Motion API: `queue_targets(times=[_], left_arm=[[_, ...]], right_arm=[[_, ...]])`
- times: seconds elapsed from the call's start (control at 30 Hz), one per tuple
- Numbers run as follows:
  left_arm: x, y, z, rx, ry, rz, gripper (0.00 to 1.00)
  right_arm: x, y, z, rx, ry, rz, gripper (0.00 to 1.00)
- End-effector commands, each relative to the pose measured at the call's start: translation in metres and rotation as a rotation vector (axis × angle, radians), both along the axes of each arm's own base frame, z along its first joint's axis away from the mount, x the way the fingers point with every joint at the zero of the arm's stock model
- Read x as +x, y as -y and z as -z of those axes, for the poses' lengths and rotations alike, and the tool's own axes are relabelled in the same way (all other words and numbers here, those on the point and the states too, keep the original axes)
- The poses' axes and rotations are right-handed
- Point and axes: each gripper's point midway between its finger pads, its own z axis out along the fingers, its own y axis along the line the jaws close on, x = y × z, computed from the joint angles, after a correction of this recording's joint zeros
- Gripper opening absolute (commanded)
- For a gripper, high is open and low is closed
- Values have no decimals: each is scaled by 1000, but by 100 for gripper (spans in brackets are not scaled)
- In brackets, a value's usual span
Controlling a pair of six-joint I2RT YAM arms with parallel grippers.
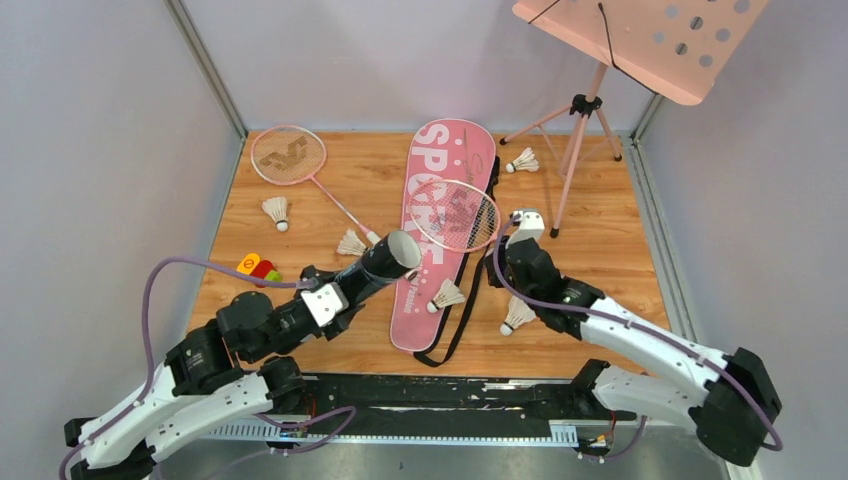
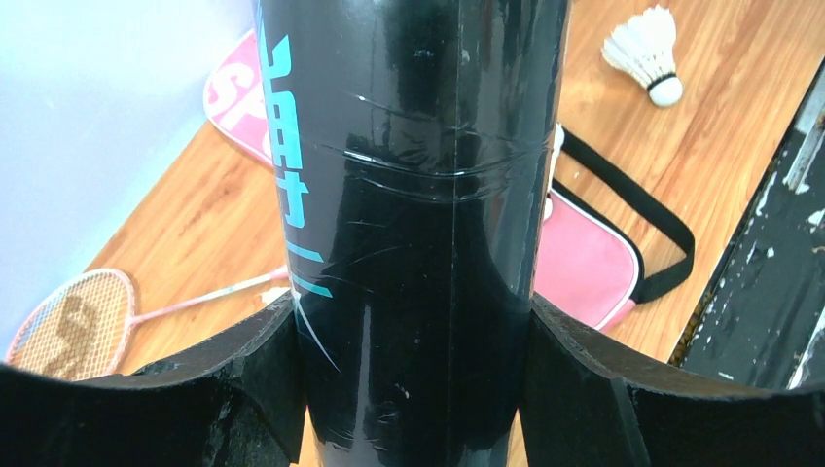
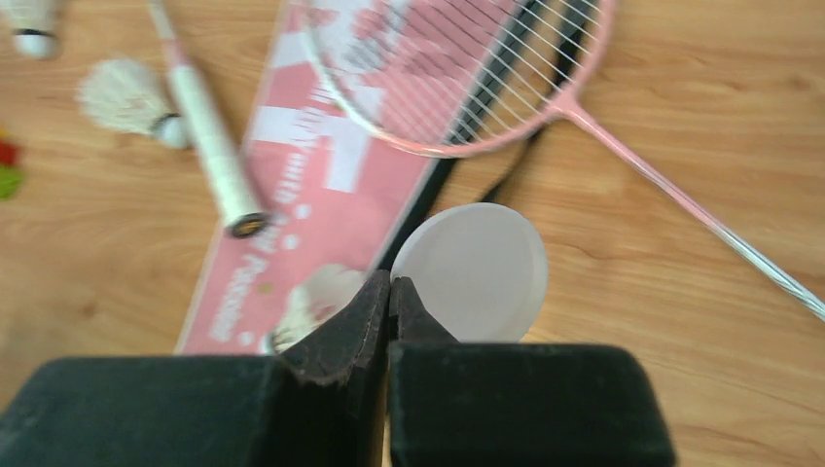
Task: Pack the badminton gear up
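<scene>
My left gripper [image 1: 335, 295] [image 2: 413, 326] is shut on the long black tube [image 1: 385, 262] [image 2: 418, 195], held tilted with its open end toward the pink SPORT bag [image 1: 450, 150] [image 3: 321, 195]. My right gripper [image 1: 522, 235] [image 3: 391, 282] is shut on the edge of a white round lid [image 3: 477, 268], right of the bag. One pink racket [image 1: 288, 155] lies at the far left. A second racket [image 1: 455, 215] [image 3: 448, 68] has its head on the bag. Several white shuttlecocks are scattered around, such as one [image 1: 276, 211] at the left and one [image 1: 517, 315] by my right arm.
A pink music stand [image 1: 640, 40] rises at the back right, its tripod legs [image 1: 575, 130] on the table's far edge. A small orange, red and green toy [image 1: 258, 267] lies beyond my left arm. The bag's black strap [image 2: 632, 209] trails toward the near edge.
</scene>
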Motion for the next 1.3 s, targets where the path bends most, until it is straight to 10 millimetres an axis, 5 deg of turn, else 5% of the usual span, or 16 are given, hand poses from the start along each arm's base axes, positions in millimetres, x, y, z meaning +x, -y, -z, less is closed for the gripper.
queue_targets(times=[0.0,0.2,0.37,0.53,0.77,1.0,1.27], left_arm=[[1,-2,-16,-104,36,-19,42],[-2,-1,-15,-105,42,2,42],[-4,4,-8,-79,25,24,42],[-4,6,-4,-62,16,35,43],[-5,6,-5,-67,18,40,43],[-7,7,-4,-66,16,52,43],[-8,8,-4,-65,16,62,43]], right_arm=[[21,3,36,39,-119,47,0],[27,8,83,-51,-261,126,0],[26,10,103,-88,-323,137,12],[22,11,88,-71,-331,133,30],[4,10,58,-10,-343,48,39],[-24,-38,28,122,-255,-339,41],[-13,-55,35,106,-267,-449,46]])
